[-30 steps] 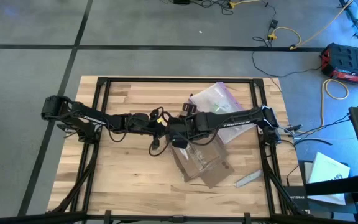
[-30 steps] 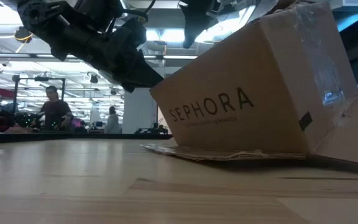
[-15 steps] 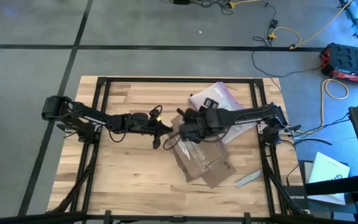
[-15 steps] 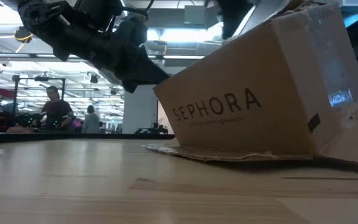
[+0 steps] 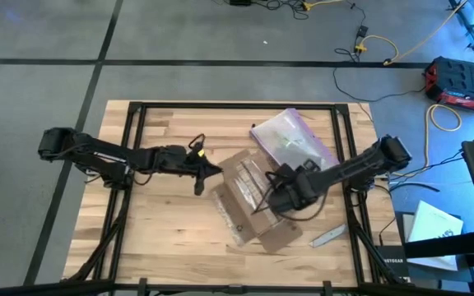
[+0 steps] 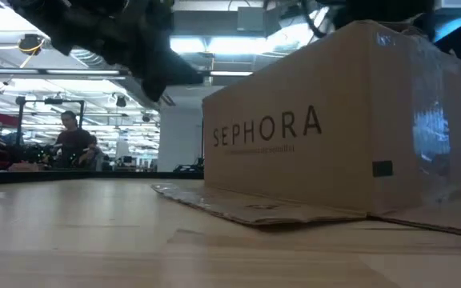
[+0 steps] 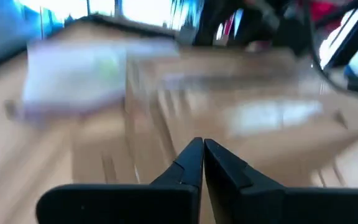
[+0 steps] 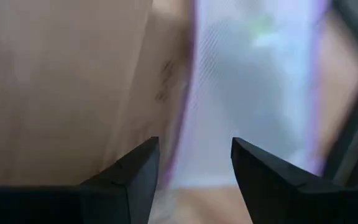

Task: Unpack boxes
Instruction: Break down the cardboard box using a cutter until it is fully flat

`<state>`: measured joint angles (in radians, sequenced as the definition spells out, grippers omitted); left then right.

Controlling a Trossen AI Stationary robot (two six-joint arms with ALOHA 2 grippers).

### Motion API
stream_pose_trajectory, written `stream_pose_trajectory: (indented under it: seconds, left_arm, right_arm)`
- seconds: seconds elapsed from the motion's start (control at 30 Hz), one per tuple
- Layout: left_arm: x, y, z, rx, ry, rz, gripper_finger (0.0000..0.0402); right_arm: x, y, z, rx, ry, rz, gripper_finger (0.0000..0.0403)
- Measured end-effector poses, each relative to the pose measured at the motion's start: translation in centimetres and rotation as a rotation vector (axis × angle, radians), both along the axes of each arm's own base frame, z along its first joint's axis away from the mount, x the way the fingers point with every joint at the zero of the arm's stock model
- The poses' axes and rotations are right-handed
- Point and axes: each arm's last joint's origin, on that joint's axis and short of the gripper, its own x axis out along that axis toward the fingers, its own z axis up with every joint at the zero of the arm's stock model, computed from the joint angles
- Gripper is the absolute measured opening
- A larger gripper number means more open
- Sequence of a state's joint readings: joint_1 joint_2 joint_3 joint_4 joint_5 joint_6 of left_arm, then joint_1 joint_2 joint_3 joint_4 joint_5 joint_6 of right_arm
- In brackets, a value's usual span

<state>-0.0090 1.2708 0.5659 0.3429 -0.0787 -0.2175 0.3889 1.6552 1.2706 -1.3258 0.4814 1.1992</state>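
The brown cardboard box (image 5: 249, 201) with black SEPHORA lettering (image 6: 267, 128) stands flat on the wooden table, one opened flap (image 6: 238, 206) lying on the tabletop at its foot. My left gripper (image 5: 212, 170) is shut and hovers just off the box's left side, with the box (image 7: 229, 106) straight ahead of its fingertips (image 7: 199, 155). My right gripper (image 5: 271, 197) is open above the box's right part, pointing steeply down. Between its fingers (image 8: 194, 158) show the box's edge (image 8: 61, 81) and a clear plastic bag with a purple edge (image 8: 253, 93).
The clear bag (image 5: 290, 140) lies on the table just beyond the box, toward the far right. A small grey knife-like tool (image 5: 327, 238) lies near the front right. Black frame rails (image 5: 346, 131) border the table. A person (image 6: 70, 144) is in the room far behind.
The box was tilted, its lettered side raised off the table. It has come down and now stands flat, turned a little. My right gripper has swung from the box's far left corner toward the table's right and near edge. My left gripper has risen.
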Motion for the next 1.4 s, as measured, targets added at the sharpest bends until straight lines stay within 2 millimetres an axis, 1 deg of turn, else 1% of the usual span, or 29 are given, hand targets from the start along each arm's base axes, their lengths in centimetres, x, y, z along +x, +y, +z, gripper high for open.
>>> stream_pose_trajectory:
  seconds: [0.1, 0.17, 0.3, 0.4, 0.5, 0.63, 0.7, 0.77, 0.83, 1.0, 1.1, 1.17, 1.23, 1.4]
  left_arm:
    - [-0.7, -1.5, -1.1, -0.036, 0.14, -0.042, 0.0]
    - [-1.0, -2.6, -1.7, -0.068, 0.194, -0.067, 0.0]
    - [-0.6, -4.3, -2.1, -0.139, 0.171, -0.075, 0.0]
    - [0.1, -4.9, -2.5, -0.167, 0.127, -0.003, 0.0]
    - [1.1, -4.9, -3.3, -0.206, 0.073, 0.066, 0.0]
    - [2.4, -4.4, -4.6, -0.203, 0.027, 0.114, 0.0]
    - [2.9, -3.7, -5.1, -0.187, -0.003, 0.165, 0.0]
    - [3.5, -2.2, -5.3, -0.174, -0.054, 0.249, 0.0]
    - [3.9, -0.8, -5.4, -0.17, -0.099, 0.297, 0.0]
    - [4.3, 2.6, -4.2, -0.1, -0.158, 0.365, 0.0]
    - [4.0, 3.6, -3.2, -0.086, -0.187, 0.388, 0.0]
    - [3.6, 3.5, -2.0, -0.072, -0.21, 0.37, 0.0]
    - [3.1, 3.0, -0.7, -0.038, -0.227, 0.339, 0.0]
    - [1.2, 0.9, 3.0, 0.041, -0.301, 0.244, 0.0]
  right_arm:
    - [-1.3, 1.0, -1.8, 0.089, -0.066, -0.024, 0.0185]
    - [-1.8, 1.6, -2.6, 0.141, -0.102, -0.019, 0.0185]
    - [-1.7, 2.8, -3.1, 0.218, -0.142, 0.029, 0.0185]
    - [-1.0, 3.4, -3.1, 0.259, -0.204, 0.09, 0.0185]
    - [-0.2, 3.7, -2.9, 0.288, -0.263, 0.156, 0.0185]
    - [0.4, 3.2, -3.0, 0.28, -0.26, 0.223, 0.0185]
    - [0.8, 2.7, -3.0, 0.281, -0.257, 0.255, 0.0185]
    - [1.8, 2.5, -2.9, 0.293, -0.312, 0.287, 0.0185]
    - [2.2, 1.7, -2.8, 0.264, -0.307, 0.316, 0.0185]
    - [4.0, 0.3, -3.3, 0.243, -0.352, 0.365, 0.0185]
    - [4.3, -0.5, -3.3, 0.19, -0.342, 0.378, 0.0185]
    - [3.9, -0.7, -3.0, 0.17, -0.316, 0.387, 0.0185]
    - [3.0, -0.8, -2.2, 0.164, -0.293, 0.392, 0.0185]
    - [0.1, 0.0, -0.3, 0.15, -0.239, 0.413, 0.0185]
